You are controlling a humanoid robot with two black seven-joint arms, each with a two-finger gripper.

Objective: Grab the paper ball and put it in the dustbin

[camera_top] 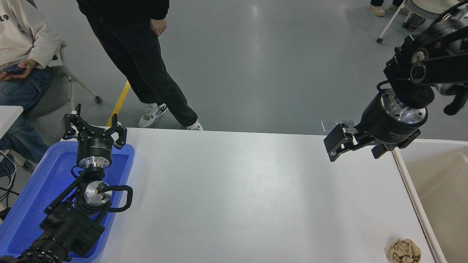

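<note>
While crumpled tan paper ball [404, 251] rests beside smooth beige dustbin [435, 171], right tool [356, 144] aloft

The paper ball [404, 251] lies on the tabletop [234, 190] at its near right corner, just beside the dustbin [413, 190] standing off the right edge. A tray [22, 204] sits at the left edge.
</note>
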